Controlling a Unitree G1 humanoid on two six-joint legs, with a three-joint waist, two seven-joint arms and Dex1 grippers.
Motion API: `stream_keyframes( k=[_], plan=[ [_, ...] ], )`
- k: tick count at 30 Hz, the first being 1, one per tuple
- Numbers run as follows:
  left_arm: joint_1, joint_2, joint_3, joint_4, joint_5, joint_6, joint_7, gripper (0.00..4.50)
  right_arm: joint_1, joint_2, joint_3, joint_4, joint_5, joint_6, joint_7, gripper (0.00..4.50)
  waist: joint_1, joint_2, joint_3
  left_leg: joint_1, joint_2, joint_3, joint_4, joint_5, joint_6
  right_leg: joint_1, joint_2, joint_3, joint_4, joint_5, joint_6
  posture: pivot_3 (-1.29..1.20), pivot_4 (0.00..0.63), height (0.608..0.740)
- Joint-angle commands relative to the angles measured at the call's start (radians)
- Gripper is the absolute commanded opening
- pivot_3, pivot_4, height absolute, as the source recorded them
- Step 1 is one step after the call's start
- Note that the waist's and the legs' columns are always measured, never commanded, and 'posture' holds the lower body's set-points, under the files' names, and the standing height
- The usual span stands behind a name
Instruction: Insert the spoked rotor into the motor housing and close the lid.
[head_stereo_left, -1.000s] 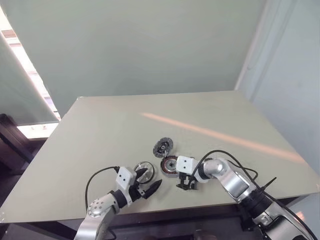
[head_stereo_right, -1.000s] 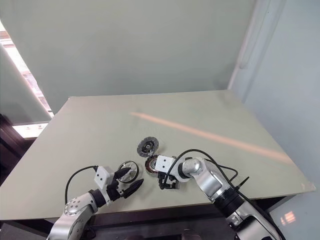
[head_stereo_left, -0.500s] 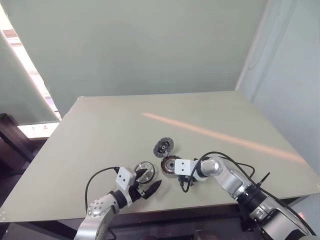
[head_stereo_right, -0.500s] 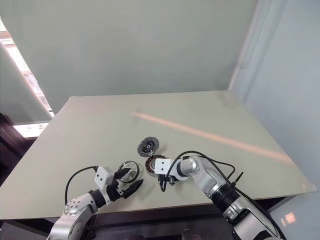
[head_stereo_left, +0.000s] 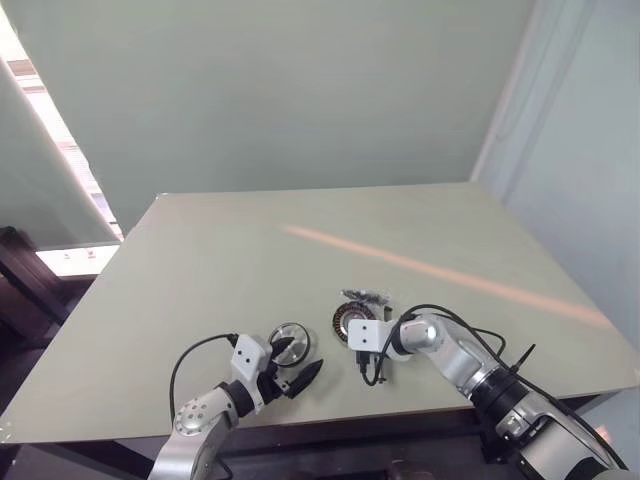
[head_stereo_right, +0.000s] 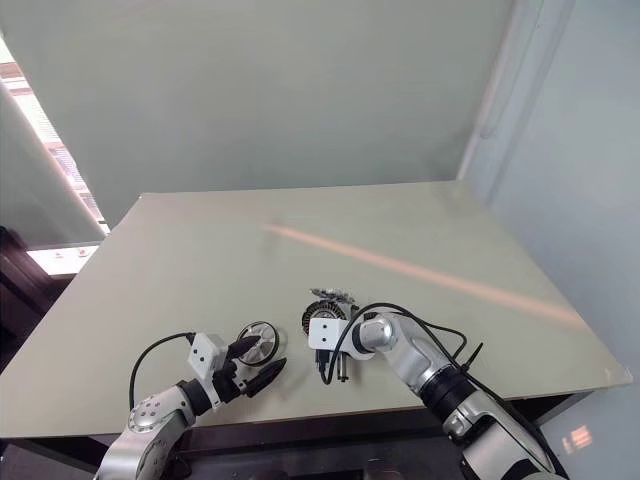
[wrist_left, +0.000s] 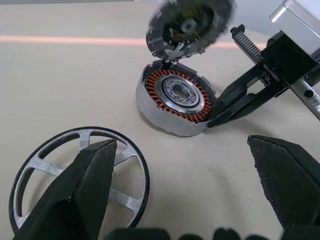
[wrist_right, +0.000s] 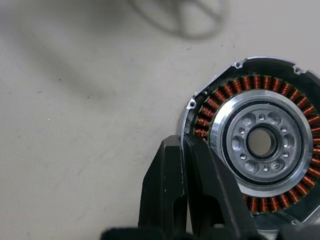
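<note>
My right claw (wrist_right: 187, 165) pinched shut on the motor housing's rim, tips against the copper-wound ring (wrist_right: 257, 142), my left claw (wrist_left: 185, 180) wide, spoked wheel (wrist_left: 75, 175) under one finger

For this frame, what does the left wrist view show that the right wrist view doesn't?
Left wrist view's own: the open left gripper by the silver spoked rotor, and the lid tilted up at the far edge of the motor housing. Right wrist view's own: the housing's pale hub face-on; a blurred spoked shape may be the rotor. Shared: the copper-wound housing and the shut right gripper at its rim.
</note>
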Motion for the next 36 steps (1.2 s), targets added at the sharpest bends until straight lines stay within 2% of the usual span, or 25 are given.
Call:
stream_keyframes(
  k=[1, 5, 9, 15, 25, 36],
  plan=[
    [-0.011, 0.002, 0.015, -0.025, 0.006, -0.019, 0.006, 4.5, -0.02, 0.01, -0.038, -0.059, 0.02, 0.042, 0.032, 0.04, 0.0, 0.0, 0.0, 0.0, 0.0, 0.0, 0.0, 0.0, 0.0, 0.0, 0.0, 0.0, 0.0, 0.0, 0.0, 0.0, 0.0, 0.74],
    [-0.007, 0.003, 0.017, -0.026, 0.005, -0.019, 0.007, 4.5, 0.0, 0.033, -0.073, -0.165, 0.075, 0.191, 0.092, 0.04, 0.001, 0.0, 0.0, -0.001, 0.0, 0.0, 0.0, 0.0, 0.0, -0.001, 0.0, 0.0, 0.0, 0.0, 0.0, 0.0, 0.0, 0.74],
    [-0.002, 0.001, 0.017, -0.024, 0.003, -0.02, 0.011, 4.5, 0.015, 0.038, -0.082, -0.316, 0.124, 0.431, 0.147, 0.04, 0.001, 0.0, 0.0, -0.003, 0.0, 0.0, -0.001, 0.0, 0.0, -0.002, 0.0, 0.0, 0.0, 0.0, 0.0, 0.0, 0.0, 0.74],
    [0.006, -0.002, 0.019, -0.022, 0.001, -0.022, 0.016, 4.5, 0.031, 0.072, -0.072, -0.407, 0.128, 0.632, 0.084, 0.04, 0.001, 0.0, 0.0, -0.003, 0.0, 0.0, 0.001, 0.0, 0.0, -0.002, 0.0, -0.001, 0.0, 0.0, 0.0, 0.0, 0.0, 0.74],
    [0.017, -0.004, 0.018, -0.029, -0.001, -0.022, 0.022, 4.5, 0.053, 0.158, -0.051, -0.378, 0.136, 0.719, -0.066, 0.04, 0.001, 0.0, 0.0, -0.003, 0.0, 0.0, 0.0, 0.0, 0.0, -0.003, 0.0, -0.001, 0.001, 0.0, 0.0, 0.0, 0.0, 0.74],
    [0.019, -0.007, 0.015, -0.027, -0.001, -0.023, 0.022, 4.5, 0.072, 0.219, -0.091, -0.353, 0.174, 0.749, -0.185, 0.04, -0.001, 0.0, 0.0, -0.003, 0.0, 0.0, 0.0, 0.0, 0.0, -0.003, 0.0, -0.001, 0.001, 0.0, 0.0, 0.0, 0.0, 0.74]
  ],
)
